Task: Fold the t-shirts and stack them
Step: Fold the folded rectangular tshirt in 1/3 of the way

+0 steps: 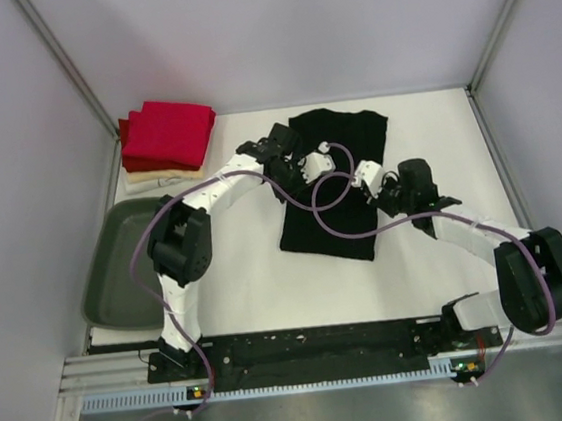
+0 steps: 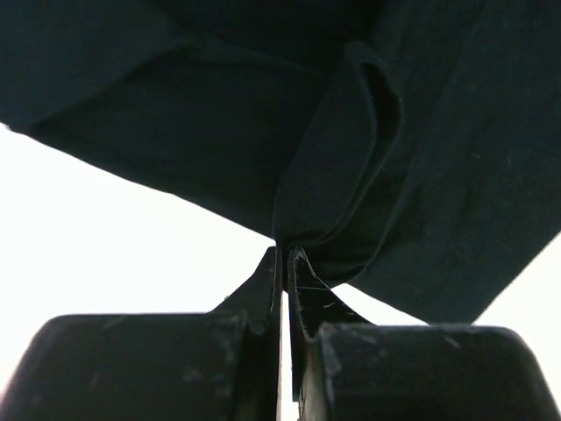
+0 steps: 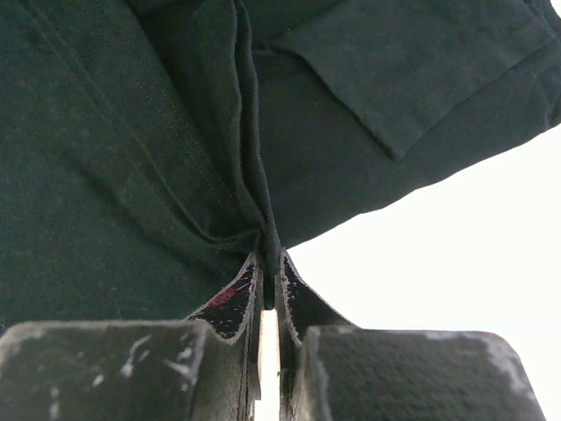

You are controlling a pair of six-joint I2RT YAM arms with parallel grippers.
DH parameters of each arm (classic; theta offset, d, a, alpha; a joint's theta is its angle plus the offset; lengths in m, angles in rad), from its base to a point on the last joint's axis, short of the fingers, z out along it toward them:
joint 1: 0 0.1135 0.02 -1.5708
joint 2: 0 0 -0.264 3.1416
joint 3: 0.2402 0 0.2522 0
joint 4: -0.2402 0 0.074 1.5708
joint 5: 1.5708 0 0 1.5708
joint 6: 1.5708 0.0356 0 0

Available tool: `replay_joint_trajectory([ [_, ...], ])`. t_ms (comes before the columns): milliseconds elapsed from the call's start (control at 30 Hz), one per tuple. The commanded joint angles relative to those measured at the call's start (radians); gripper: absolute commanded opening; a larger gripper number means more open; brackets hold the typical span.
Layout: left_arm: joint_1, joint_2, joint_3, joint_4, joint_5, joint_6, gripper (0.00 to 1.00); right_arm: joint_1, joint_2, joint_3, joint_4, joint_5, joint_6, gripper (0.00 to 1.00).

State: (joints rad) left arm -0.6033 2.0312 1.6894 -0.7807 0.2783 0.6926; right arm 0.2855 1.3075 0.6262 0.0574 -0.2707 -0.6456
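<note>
A black t-shirt lies partly folded in the middle of the white table. My left gripper is shut on a pinched fold of its left edge; the wrist view shows the black cloth caught between the fingertips. My right gripper is shut on the shirt's right edge; its wrist view shows a ridge of the cloth clamped in the jaws. A stack of folded shirts, red ones over a cream one, sits at the back left.
A grey oval tub stands at the left edge of the table, in front of the folded stack. Enclosure walls and metal posts ring the white table. Purple cables loop from both arms above the shirt.
</note>
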Motion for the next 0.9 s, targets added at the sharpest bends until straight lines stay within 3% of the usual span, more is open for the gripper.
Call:
replay_joint_trajectory([
  [0,0.013,0.037,0.09,0.106,-0.079,-0.054,0.0,-0.037,0.065,0.081,0.073,-0.022,-0.022,0.0],
  [433,0.014,0.17,0.187,0.123,-0.105,-0.077,0.0,-0.095,0.216,0.159,0.072,-0.018,-0.025,0.0],
  [500,0.014,0.182,0.199,0.133,-0.129,-0.087,0.08,-0.095,0.245,0.193,0.038,-0.024,-0.028,0.02],
  [600,0.017,0.19,0.225,0.17,-0.191,-0.113,0.27,-0.098,0.294,0.242,0.045,0.079,0.001,0.19],
  [700,0.031,0.193,0.272,0.213,-0.269,-0.13,0.46,-0.134,0.332,0.303,0.036,0.151,0.07,0.25],
  [867,0.086,0.225,0.455,0.143,-0.283,-0.153,0.56,-0.18,0.257,0.374,-0.021,0.059,0.205,0.31],
])
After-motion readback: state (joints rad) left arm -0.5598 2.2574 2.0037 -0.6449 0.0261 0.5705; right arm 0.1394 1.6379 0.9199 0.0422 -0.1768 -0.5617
